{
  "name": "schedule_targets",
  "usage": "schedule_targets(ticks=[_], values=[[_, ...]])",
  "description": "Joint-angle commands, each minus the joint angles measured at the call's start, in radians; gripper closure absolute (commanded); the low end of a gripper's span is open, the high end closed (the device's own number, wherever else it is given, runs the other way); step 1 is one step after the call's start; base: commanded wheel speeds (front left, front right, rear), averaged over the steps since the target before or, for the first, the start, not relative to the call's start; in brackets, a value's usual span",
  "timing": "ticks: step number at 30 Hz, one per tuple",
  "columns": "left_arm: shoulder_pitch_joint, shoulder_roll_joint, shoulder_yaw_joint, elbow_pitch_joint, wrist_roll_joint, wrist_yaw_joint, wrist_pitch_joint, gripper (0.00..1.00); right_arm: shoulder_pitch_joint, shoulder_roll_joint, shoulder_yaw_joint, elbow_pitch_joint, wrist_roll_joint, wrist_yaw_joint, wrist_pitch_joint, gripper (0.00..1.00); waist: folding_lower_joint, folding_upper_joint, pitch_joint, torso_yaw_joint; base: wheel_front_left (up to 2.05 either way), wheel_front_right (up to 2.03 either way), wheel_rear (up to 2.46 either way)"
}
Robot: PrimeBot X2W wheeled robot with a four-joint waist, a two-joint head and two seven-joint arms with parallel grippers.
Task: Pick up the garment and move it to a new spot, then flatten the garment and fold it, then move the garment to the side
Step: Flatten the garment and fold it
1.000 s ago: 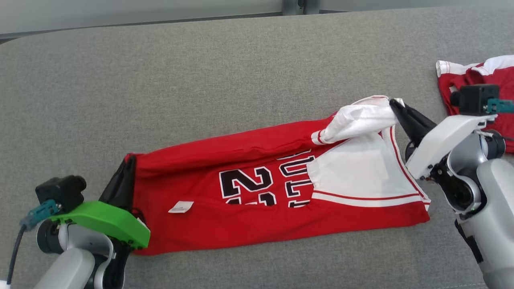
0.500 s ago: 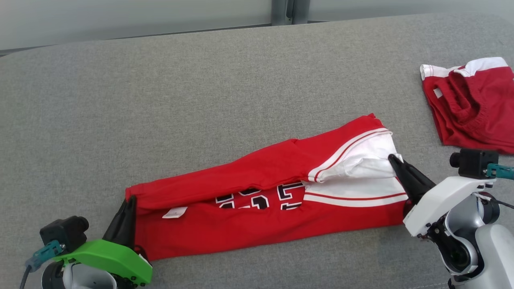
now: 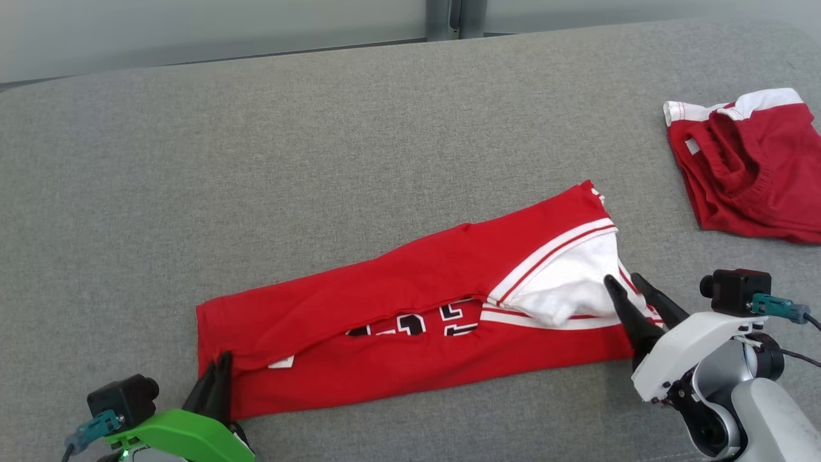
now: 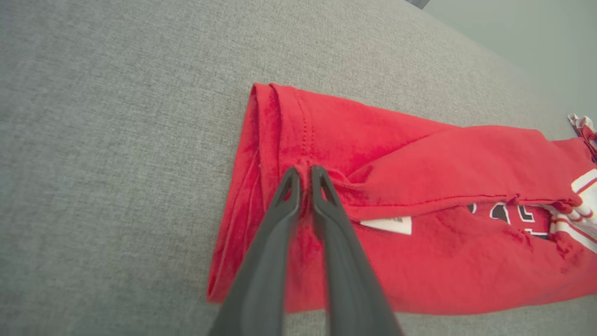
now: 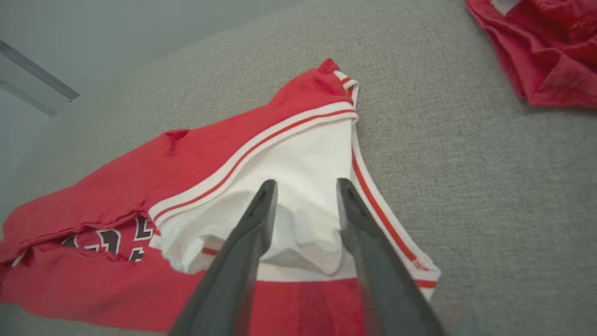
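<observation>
Our left jaws stood all but closed, the two dark fingers (image 4: 275,233) nearly parallel, their tips nipping a ridge of the garment (image 4: 419,149). The green-shelled left wrist (image 3: 186,436) sat low at the lower left of the head view. Our right jaws stood parted, fingers (image 5: 238,242) splayed in a narrow V, rising from the white right wrist (image 3: 686,340) at the lower right.
</observation>
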State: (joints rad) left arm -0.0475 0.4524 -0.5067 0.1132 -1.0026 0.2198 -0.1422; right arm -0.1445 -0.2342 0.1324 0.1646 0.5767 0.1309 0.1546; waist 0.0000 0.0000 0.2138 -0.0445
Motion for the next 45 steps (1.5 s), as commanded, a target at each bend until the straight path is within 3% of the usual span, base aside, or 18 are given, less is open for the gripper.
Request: schedule_targets(ticks=[1,11,34,45], values=[[0.02,-0.002,-0.001,0.002,-0.013,-0.007,0.003,0.0,0.012,-0.014,0.008,0.007,-0.008,0.0,-0.013,0.0,0.0,0.0,-0.003,-0.001,0.0,0.0,0.0],[0.075,0.015,0.014,-0.037,-0.009,0.019,-0.032,0.0,0.072,-0.07,0.026,-0.006,-0.021,0.0,-0.048,0.0,0.0,0.0,-0.036,-0.018,0.0,0.0,0.0],[0.043,0.038,0.004,-0.158,0.102,0.118,-0.066,0.0,0.044,-0.062,-0.063,-0.018,-0.094,0.0,-0.005,0.0,0.0,0.0,-0.176,0.004,0.0,0.0,0.0],[0.039,0.022,0.014,-0.185,0.104,0.134,-0.078,0.0,-0.08,-0.092,-0.007,0.126,-0.122,0.0,0.081,0.0,0.0,0.0,-0.185,0.065,0.0,0.0,0.0]])
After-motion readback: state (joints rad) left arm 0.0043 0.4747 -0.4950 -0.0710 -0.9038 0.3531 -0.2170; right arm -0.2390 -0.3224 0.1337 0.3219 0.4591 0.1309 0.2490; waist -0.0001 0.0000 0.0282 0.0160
